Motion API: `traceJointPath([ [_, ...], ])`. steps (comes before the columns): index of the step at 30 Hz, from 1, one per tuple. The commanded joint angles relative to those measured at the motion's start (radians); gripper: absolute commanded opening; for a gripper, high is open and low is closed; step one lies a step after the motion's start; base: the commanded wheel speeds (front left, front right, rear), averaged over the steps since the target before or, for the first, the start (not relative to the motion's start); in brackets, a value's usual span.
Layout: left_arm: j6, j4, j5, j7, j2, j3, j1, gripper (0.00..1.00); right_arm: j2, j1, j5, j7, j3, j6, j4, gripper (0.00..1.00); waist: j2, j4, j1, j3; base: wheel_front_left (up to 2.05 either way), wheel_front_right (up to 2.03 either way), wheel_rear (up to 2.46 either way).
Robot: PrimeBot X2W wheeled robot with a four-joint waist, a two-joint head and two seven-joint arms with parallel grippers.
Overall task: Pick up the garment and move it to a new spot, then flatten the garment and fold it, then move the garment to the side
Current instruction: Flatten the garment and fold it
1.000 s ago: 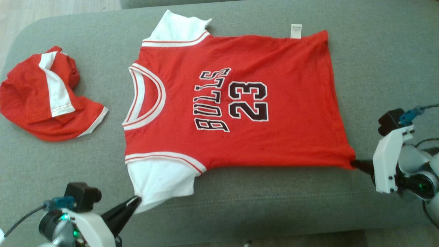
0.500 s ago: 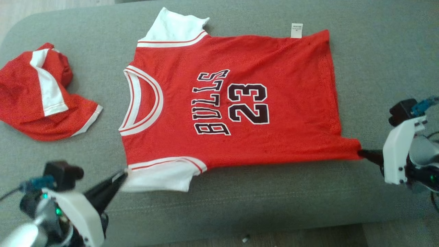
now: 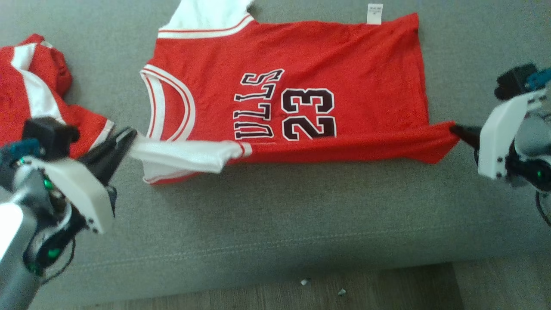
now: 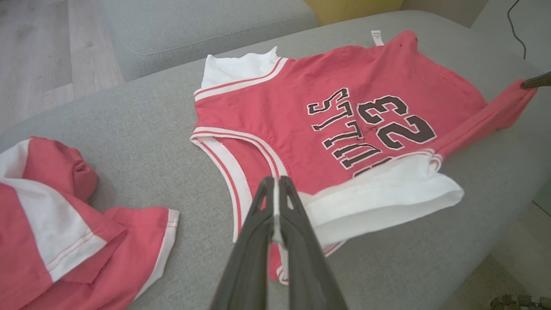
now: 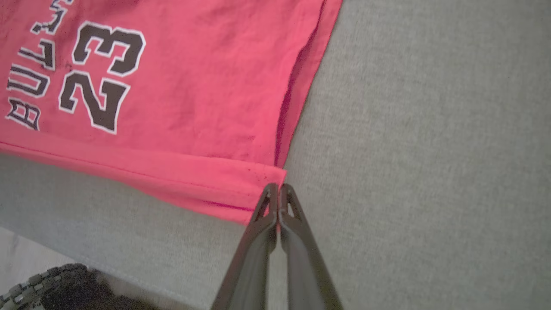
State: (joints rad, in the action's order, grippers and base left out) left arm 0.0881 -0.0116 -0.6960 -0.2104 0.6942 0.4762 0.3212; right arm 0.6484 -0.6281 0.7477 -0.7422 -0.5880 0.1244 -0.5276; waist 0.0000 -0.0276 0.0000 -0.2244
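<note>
Nearest the robot, a strip of wooden floor (image 3: 387,292) shows below the front edge of the grey couch (image 3: 275,224), whose broad seat serves as the folding surface. Just beyond that edge, the two grippers hold the near long side of the red shirt (image 3: 344,64). The left gripper (image 3: 129,135) has its fingers pressed together on the tip of the white near sleeve (image 3: 185,155), and the right gripper (image 3: 456,128) is pinched on the near hem corner (image 3: 434,140). Gripping both ends of one side makes that edge a taut line between them, raised off the seat and hanging over the shirt's lower part, so the sleeve hides the start of the lettering. I judge this to be the first lengthwise fold, with the near side meant to go over toward the far side. The taut hold looks meant to give a straight fold line and stop the cloth from bunching. The rest of the shirt lies flat on the seat, front up, neck to the robot's left and hem to its right, which leaves the far side as an anchor. To the left, apart from the shirt, a second red-and-white garment (image 3: 26,99) lies crumpled, out of the fold's way. Farthest off, the far sleeve (image 3: 202,17) and a small white label (image 3: 374,13) rest on the seat.
</note>
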Motion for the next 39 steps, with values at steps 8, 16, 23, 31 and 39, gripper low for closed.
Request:
traceJointPath([
  [8, 0.015, 0.079, 0.042, -0.023, 0.016, -0.021, 0.206, 0.0, -0.038, -0.094, -0.051, 0.085, 0.009, 0.006, -0.03, 0.0, 0.0, -0.017, 0.0, -0.077, 0.0, 0.0, 0.0],
  [16, 0.026, 0.198, 0.075, -0.037, -0.014, 0.019, 0.329, 0.0, -0.077, -0.163, -0.075, 0.181, -0.023, 0.006, -0.086, 0.0, 0.0, -0.032, 0.0, -0.135, 0.0, 0.0, 0.0],
  [23, 0.027, 0.299, 0.101, -0.004, -0.057, 0.037, 0.41, 0.0, -0.102, -0.213, -0.069, 0.246, -0.051, 0.006, -0.134, 0.0, 0.0, -0.038, 0.0, -0.177, 0.0, 0.0, 0.0],
  [31, -0.005, 0.407, 0.097, 0.119, -0.151, 0.022, 0.446, 1.0, -0.137, -0.222, -0.024, 0.336, -0.034, 0.006, -0.2, 1.0, 0.0, -0.036, 0.0, -0.17, 0.0, 0.0, 0.0],
  [39, -0.089, 0.412, 0.039, 0.324, -0.235, -0.066, 0.361, 1.0, -0.171, -0.182, 0.015, 0.553, 0.008, 0.006, -0.188, 1.0, 0.0, -0.029, 0.0, -0.092, 0.0, 0.0, 0.0],
])
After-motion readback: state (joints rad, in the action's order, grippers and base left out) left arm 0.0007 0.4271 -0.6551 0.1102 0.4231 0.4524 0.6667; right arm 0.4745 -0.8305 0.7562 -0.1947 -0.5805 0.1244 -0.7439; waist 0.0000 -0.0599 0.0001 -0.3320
